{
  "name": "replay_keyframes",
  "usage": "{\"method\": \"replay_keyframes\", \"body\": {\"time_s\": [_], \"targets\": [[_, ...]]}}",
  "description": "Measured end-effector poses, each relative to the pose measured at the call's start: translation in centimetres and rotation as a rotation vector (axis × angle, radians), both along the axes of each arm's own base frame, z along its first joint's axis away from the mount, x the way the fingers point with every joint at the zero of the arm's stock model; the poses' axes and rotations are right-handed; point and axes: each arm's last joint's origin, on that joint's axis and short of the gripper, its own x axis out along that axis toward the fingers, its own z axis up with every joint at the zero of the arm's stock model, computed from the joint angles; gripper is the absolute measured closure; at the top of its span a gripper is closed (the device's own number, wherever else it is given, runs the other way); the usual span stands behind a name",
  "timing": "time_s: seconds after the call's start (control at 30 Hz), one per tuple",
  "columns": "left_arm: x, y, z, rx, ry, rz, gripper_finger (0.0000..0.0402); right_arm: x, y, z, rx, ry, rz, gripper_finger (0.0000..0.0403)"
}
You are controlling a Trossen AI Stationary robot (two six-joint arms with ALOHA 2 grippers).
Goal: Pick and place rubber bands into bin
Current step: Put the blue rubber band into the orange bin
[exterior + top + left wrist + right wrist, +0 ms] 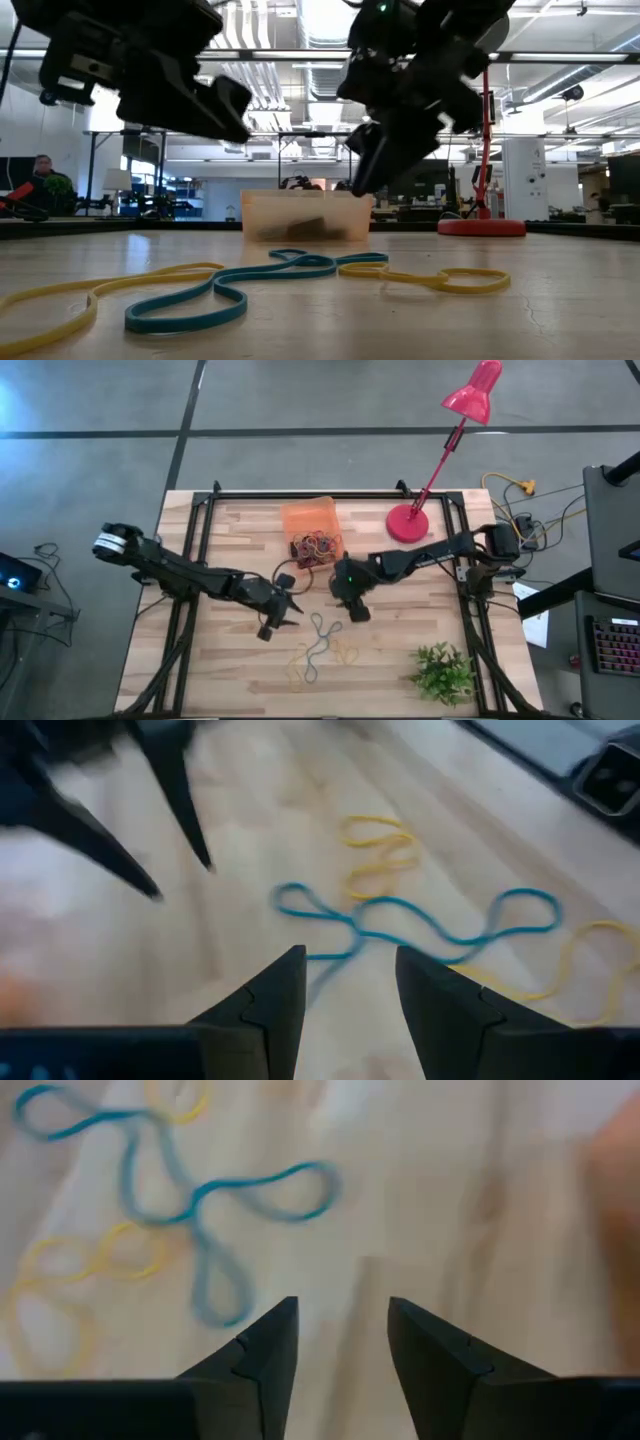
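The orange bin stands at the table's far middle, with a heap of rubber bands in its near end. More rubber bands lie flat on the wood nearer the front: a long blue one and yellow ones. My left gripper hangs open just left of them. My right gripper hangs open between them and the bin. Neither has anything between its fingers.
A red desk lamp stands with its round base at the far right, its arm leaning out beyond the table. A small green plant sits at the near right corner. Bare wood lies left of the bands.
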Motion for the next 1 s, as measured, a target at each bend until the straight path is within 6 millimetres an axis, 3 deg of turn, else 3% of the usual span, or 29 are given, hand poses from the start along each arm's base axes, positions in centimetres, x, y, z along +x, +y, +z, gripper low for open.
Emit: {"method": "replay_keyframes", "body": {"time_s": [0.23,0.5,0.73,1.0], "targets": [[2.5,-1.2,-2.6,-0.156,0.132,0.038,0.0261,-1.7,4.0,0.4,-0.042,0.109,-0.057,0.0278],[4.4,-4.3,-3.6,-0.125,0.158,-0.004,0.0261,-3.5,7.0,1.1,-0.212,0.074,-0.117,0.0292],[5.1,-5.4,-4.0,0.039,0.105,0.036,0.0261,-5.1,7.8,0.7,-0.243,0.072,-0.168,0.0303],[5.4,-4.3,-4.6,0.127,0.104,0.032,0.0261,-5.9,8.5,0.1,-0.210,0.054,-0.183,0.0314]]}}
